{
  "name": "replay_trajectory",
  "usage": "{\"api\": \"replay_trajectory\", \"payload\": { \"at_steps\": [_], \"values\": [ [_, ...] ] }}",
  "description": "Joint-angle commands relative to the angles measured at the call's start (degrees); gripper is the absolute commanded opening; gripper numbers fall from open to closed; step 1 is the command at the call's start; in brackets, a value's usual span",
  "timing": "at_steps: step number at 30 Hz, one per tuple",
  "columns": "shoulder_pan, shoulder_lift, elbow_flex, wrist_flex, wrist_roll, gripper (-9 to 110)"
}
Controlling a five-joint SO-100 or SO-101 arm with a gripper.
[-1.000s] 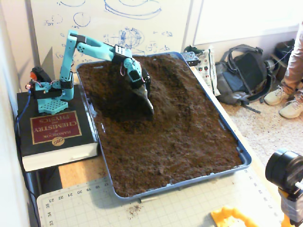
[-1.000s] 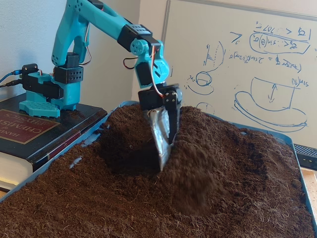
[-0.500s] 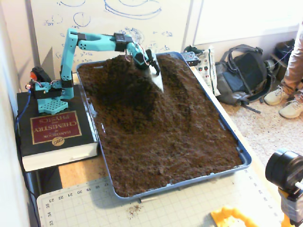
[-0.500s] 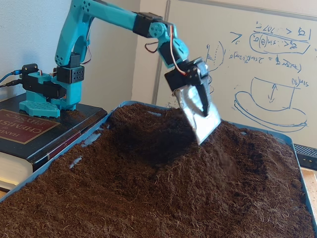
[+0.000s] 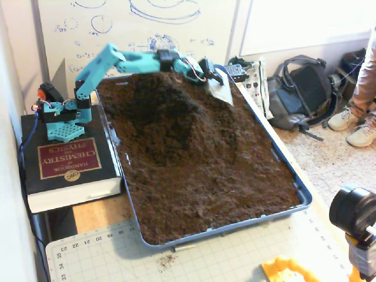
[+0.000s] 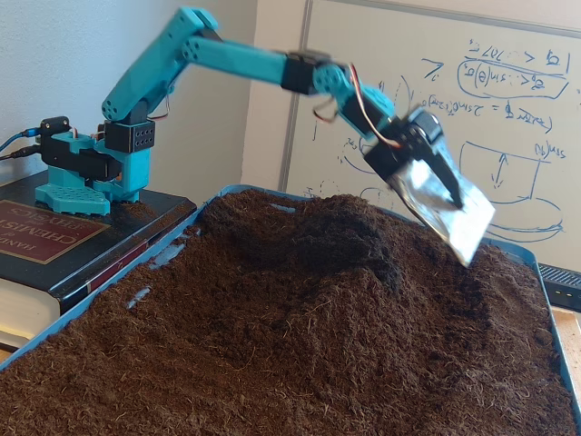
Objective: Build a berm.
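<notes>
While the gripper (image 6: 454, 218) hangs up in the air, closed on a shiny scoop (image 5: 221, 90) | the berm (image 6: 340, 236) sits below and beside it | soil looks soft, crumbly, light: push low at the sides, don't pinch.

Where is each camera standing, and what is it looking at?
A fixed view: high up past the near end of the blue tray, looking down its length toward the whiteboard; the whole turquoise arm, its base on a chemistry book and its silver scoop show.
Another fixed view: low by the soil, looking across the berm at the whiteboard; the arm and scoop hang above the soil.
Both fixed views share the arm, scoop, berm, book and whiteboard.
</notes>
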Motion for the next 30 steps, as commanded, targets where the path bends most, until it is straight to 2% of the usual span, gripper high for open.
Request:
{"api": "replay_trajectory", "payload": {
  "at_steps": [1, 5, 11, 20, 30],
  "values": [
    [0.7, -6.7, -16.8, -7.2, 0.4, 0],
    [2.2, -16.7, -21.7, -8.1, -4.7, 0],
    [3.8, -22.1, -13.7, -3.7, -16.5, 0],
    [4.0, -7.0, 7.9, 9.7, -18.8, 0],
    [4.0, 1.9, 19.3, 15.4, -18.7, 0]
  ]
}}
